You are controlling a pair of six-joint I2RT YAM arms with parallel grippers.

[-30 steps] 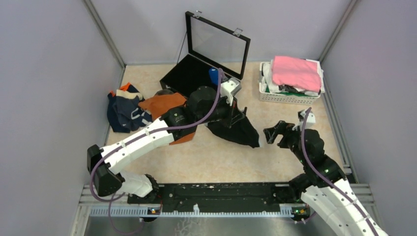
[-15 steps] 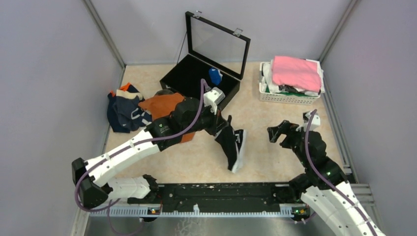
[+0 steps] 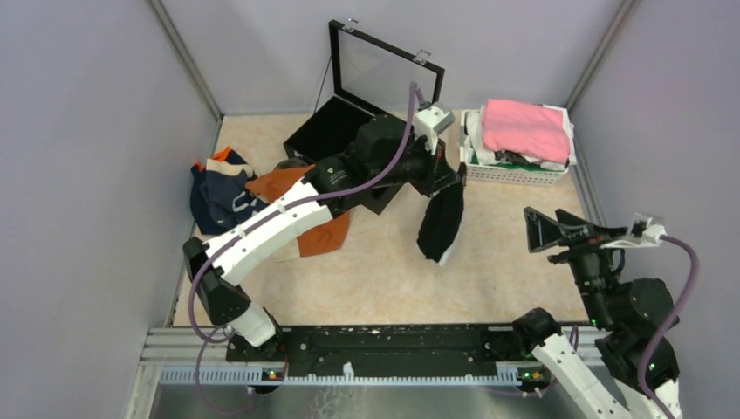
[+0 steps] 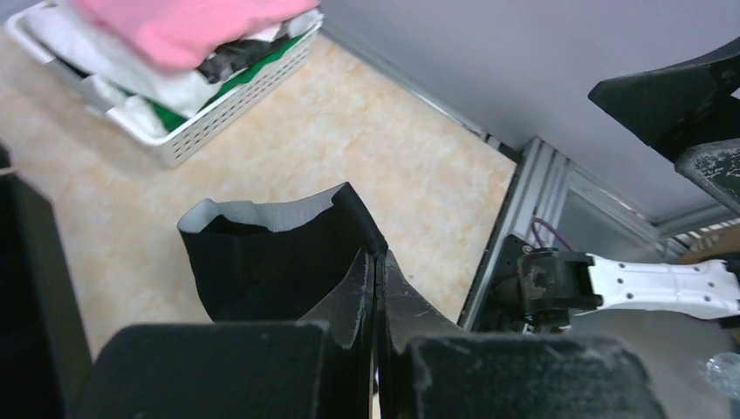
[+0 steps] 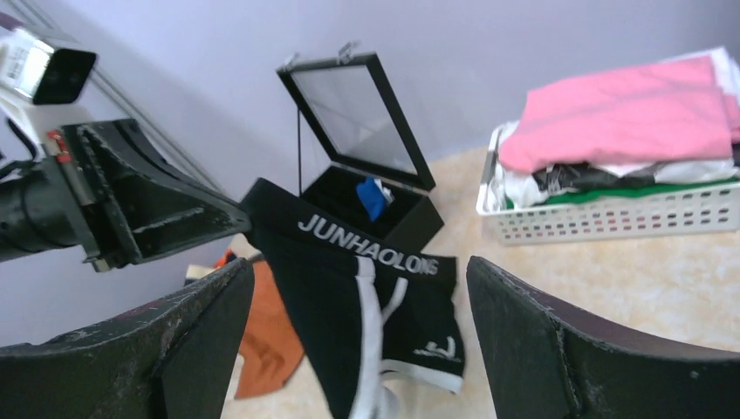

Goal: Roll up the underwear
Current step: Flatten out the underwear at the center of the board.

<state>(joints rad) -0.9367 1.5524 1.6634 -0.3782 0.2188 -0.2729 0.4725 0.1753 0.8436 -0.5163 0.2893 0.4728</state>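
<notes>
A: Step in hand?

B: Pick-up and presentation, by my reading; left gripper [image 3: 448, 177] is pinched tight on the waistband of the black underwear [image 3: 441, 223]; garment hangs clear of the table, far of centre, between the black box [image 5: 406, 231] and the white basket [image 3: 515, 173]; rolling not yet begun.

A: The other claw?

B: Right gripper [image 3: 534, 231] is on the near right, raised, fingers spread wide, nothing in it; it faces the lettered waistband.

A: Next move calls for?

B: Probably laying the pair flat on bare table, or the right claw taking the free waistband corner so the cloth spreads; it hangs bunched, so it needs smoothing before any roll.

A: Containers?

B: Box stands open, glass lid [image 5: 353, 113] tilted back; inside, one blue roll [image 5: 373, 197], likely a finished pair; the rest of its interior is too dark to tell. Basket holds a pink folded cloth [image 3: 526, 127] on top of white items, some green and black beneath.

A: Remaining stock?

B: Pile [image 3: 222, 196] at far left, navy and orange; rust-orange pair [image 3: 297, 188] just right of it.
</notes>
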